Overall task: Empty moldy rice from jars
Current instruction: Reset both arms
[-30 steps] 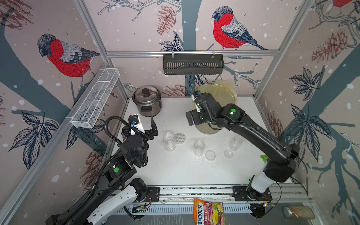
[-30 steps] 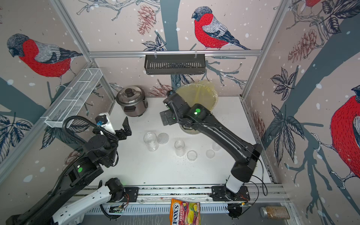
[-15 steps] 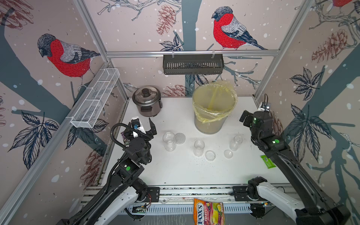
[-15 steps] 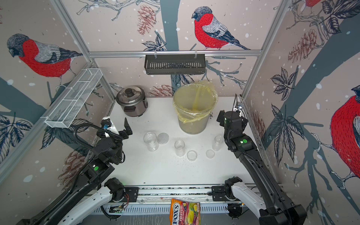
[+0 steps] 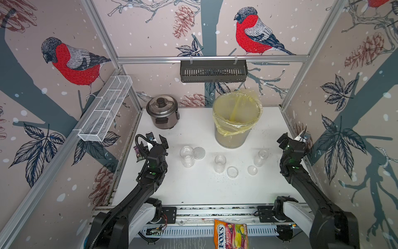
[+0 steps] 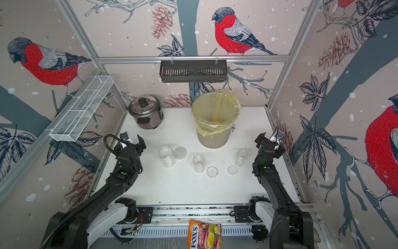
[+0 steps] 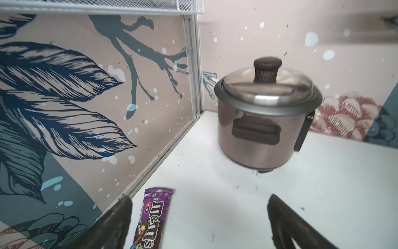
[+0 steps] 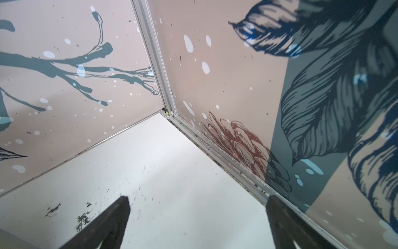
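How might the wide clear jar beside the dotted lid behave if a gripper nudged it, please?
The wide jar looks empty, so probably light. Upright and taller than wide, it may tip; its smooth clear wall may slip.

Bullfinch-print walls (image 5: 150, 32) enclose a white table (image 5: 193, 189) framed in aluminium.

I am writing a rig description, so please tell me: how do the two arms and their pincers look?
Both the left arm and right arm are black jointed links with small green lights, ending in white segments nearest the base. A black ribbed cable loops by the left wrist. The left pincer and right pincer have dark, tapering fingers.
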